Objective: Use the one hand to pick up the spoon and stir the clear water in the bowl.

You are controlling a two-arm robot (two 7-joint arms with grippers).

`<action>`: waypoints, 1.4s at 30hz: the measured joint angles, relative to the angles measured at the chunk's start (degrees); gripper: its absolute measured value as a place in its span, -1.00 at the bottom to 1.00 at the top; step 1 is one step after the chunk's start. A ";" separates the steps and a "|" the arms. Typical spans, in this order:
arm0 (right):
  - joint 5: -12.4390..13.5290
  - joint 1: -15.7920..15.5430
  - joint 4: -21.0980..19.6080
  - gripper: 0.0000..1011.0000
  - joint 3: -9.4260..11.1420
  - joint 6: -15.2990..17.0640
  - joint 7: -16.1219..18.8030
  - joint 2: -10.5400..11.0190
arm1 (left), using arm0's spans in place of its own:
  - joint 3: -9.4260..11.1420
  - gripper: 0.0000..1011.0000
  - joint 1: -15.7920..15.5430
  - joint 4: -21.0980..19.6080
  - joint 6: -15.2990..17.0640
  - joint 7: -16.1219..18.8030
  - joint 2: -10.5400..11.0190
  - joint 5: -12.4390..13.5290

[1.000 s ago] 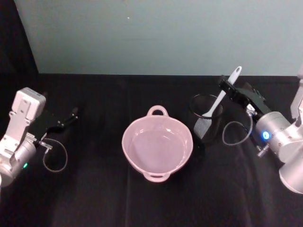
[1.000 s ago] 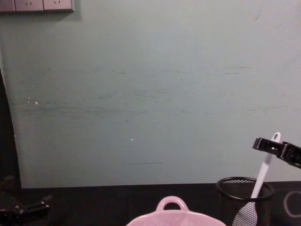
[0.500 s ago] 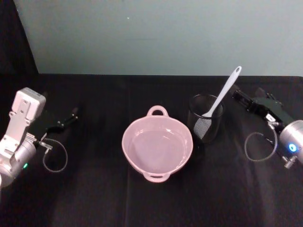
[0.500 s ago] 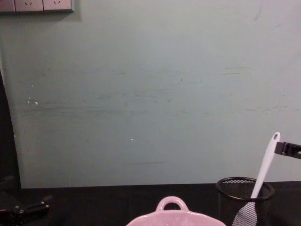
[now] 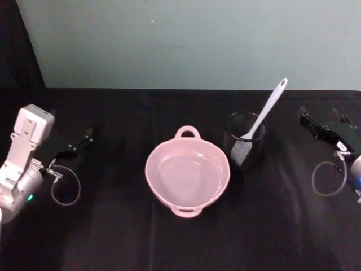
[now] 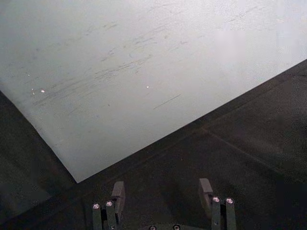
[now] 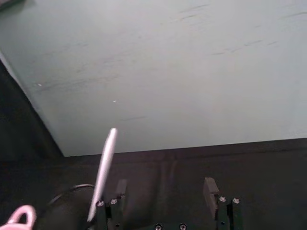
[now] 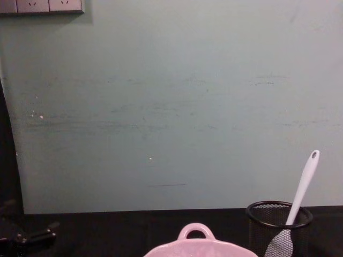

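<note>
While the spoon [image 5: 265, 117] stands blade-down in the black mesh cup [image 5: 244, 142], its handle leaning up and away toward the wall, nothing is holding it: the right gripper [image 5: 319, 127] sits well off to the right of the cup above the dark table [image 5: 169, 243], and in the right wrist view its two fingers [image 7: 209, 188] are spread apart with nothing between them. The pink bowl [image 5: 187, 174] rests just left of the cup, close enough that the two nearly touch, and the water in it looks calm. The left gripper [image 5: 72, 148] is parked far to the left, fingers likewise spread and empty. The right gripper has just let go of the spoon and backed away, so the job is at its end. The main risk, as I judge it, lay in the slim, tilted handle: a grasp that arrived off-line could have pushed it sideways so it slid round the cup's rim, or tipped the light mesh cup against the bowl. Lifting at an angle could have snagged the broad blade on the rim and dragged the cup along. Once the spoon was over the bowl, a loose pinch on the smooth handle could have let it twist, and a vigorous stir could have slopped water onto the cloth.
</note>
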 joint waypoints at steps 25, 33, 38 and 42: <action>-7.32 3.48 10.73 0.98 -1.14 -10.49 3.36 -2.85 | 0.00 1.00 0.00 0.00 0.00 0.00 0.00 0.00; -7.24 3.48 10.67 0.98 -1.17 -10.49 3.37 -2.78 | 0.00 1.00 0.00 0.00 0.00 0.00 0.00 0.00; -7.17 3.48 10.64 0.98 -1.17 -10.49 3.37 -2.76 | 0.00 1.00 0.00 0.00 0.00 0.00 0.00 0.00; -7.15 3.47 10.62 0.98 -1.17 -10.48 3.35 -2.74 | 0.00 1.00 0.00 0.00 0.00 0.00 0.00 0.00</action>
